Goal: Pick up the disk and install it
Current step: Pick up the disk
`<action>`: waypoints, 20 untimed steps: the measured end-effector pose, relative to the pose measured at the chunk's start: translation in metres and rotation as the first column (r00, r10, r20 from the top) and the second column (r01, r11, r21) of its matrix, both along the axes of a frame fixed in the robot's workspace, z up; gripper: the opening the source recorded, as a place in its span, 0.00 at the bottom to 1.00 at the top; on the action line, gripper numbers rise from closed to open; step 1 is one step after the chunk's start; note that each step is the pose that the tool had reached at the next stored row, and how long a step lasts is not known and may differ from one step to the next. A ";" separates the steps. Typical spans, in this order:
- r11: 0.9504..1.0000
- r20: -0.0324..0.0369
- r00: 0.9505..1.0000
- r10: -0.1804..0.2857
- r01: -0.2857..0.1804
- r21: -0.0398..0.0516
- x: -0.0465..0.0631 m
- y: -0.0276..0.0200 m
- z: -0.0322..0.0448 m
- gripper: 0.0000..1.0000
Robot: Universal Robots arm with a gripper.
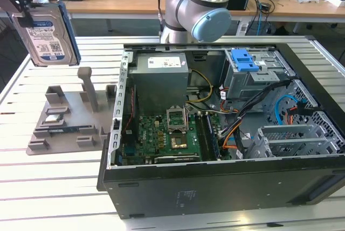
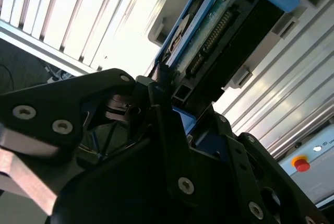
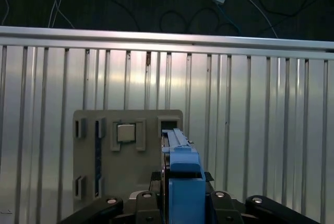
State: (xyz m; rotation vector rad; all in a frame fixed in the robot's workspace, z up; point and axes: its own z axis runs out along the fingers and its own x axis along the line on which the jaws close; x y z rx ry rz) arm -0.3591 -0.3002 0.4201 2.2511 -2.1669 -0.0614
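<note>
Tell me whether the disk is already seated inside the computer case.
No, the disk hangs in the gripper above the grey fixture, outside the computer case.

Exterior view above table (image 1: 54, 188), both wrist views hugging disk (image 3: 185, 182)

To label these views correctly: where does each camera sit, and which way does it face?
Exterior view: off the arm, looking down on it and the open computer case.
First wrist view: on the arm, looking down past the gripper at the grey fixture.
Second wrist view: on the arm, along the gripper toward the disk.
All three share the disk, clamped in the gripper.
</note>
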 end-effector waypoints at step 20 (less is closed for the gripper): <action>1.000 0.000 1.000 0.000 0.000 0.000 0.000 0.0000 0.0425 0.37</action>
